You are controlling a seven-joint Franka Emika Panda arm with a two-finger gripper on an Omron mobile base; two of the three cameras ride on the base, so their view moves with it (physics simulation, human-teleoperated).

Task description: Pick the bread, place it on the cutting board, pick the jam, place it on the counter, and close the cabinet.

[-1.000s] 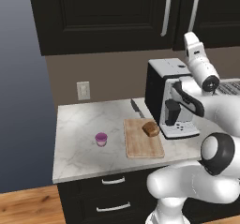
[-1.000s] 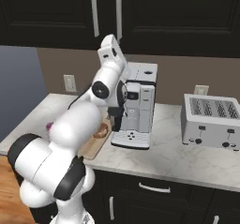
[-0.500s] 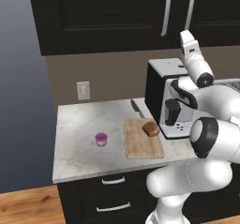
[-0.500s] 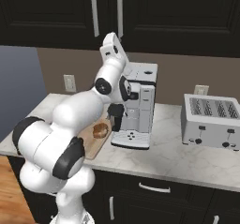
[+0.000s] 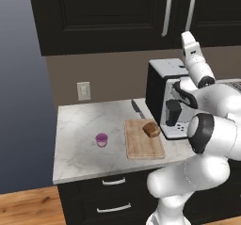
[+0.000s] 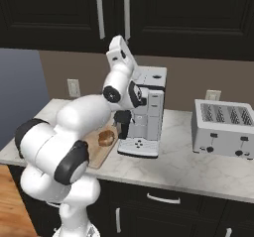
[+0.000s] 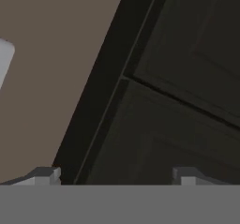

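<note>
On the near white-grey veined marble counter (image 5: pixel 80 139): small purple-magenta jam jar (image 5: pixel 101 139) standing beside flat light-tan wooden cutting board (image 5: pixel 143 139), which carries the small brown bread loaf (image 5: pixel 151 129); both placements judged done. Above and behind: black-brown panelled wall cabinet (image 5: pixel 113 12), doors apparently shut though the seam is dim, with the two-finger gripper (image 7: pixel 115 176) raised before it, jaws wide and empty.

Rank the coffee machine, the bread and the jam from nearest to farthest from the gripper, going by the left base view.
The gripper is raised near the cabinet doors, its jaws open.
1. Coffee machine: just below the gripper, at the right of the counter.
2. Bread: lower, on the cutting board's right end.
3. Jam: farthest, left of the board on bare counter.
</note>
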